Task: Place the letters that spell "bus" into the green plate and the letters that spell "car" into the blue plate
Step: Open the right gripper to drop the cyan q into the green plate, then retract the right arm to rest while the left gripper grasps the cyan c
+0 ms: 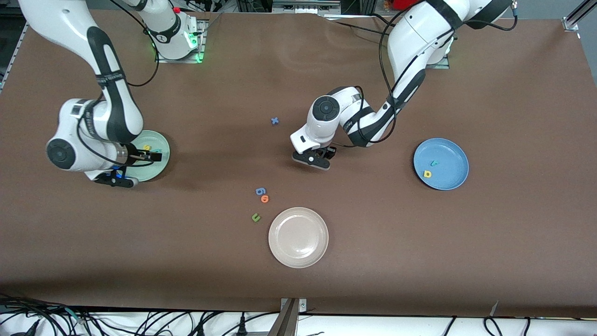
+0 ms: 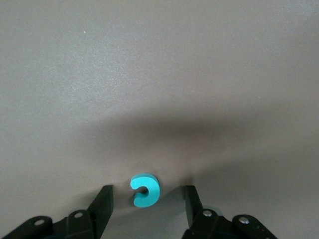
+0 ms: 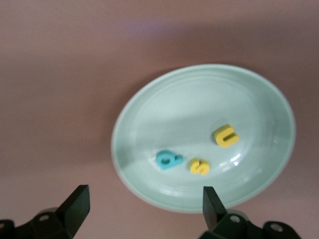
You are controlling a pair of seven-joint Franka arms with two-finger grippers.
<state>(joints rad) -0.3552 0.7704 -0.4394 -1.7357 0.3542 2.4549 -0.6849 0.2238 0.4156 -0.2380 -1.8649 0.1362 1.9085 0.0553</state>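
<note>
From my console the green plate (image 3: 204, 137) looks finished; the teal "b" (image 3: 168, 159), the yellow "s" (image 3: 200, 167) and the yellow "u" (image 3: 226, 135) all lie inside it, and the right gripper (image 3: 144, 204) hangs over that plate with its jaws spread wide and nothing between them; I judge that arm is drawing away.

The blue plate (image 1: 440, 164) at the left arm's end of the table holds the teal "r" (image 1: 434, 163) and the yellow "a" (image 1: 427, 174); so only the teal "c" (image 2: 145, 189) is wanting. I take that plate as my landmark: the "c" lies flat on the bare table (image 1: 364, 242) well apart from the blue plate, toward the middle of the table, under the left gripper (image 2: 148, 199).

The relation that matters: the "c" sits squarely between the two fingers (image 2: 102, 201), touching neither as far as I can see; the jaws stand half closed, still empty, with a little room on each side. The letter's height runs along the gap, so the fingers would press across its width. The left arm is plainly the nearer one. I judge the next move needs a centred squeeze, then a lift and a carry to the blue plate; the risk is the small foam piece skidding aside.

The blue "x" (image 1: 275, 121), blue "g" (image 1: 260, 191), orange "o" (image 1: 265, 199), olive "u" (image 1: 255, 217) and cream plate (image 1: 298, 237) should stay put.
</note>
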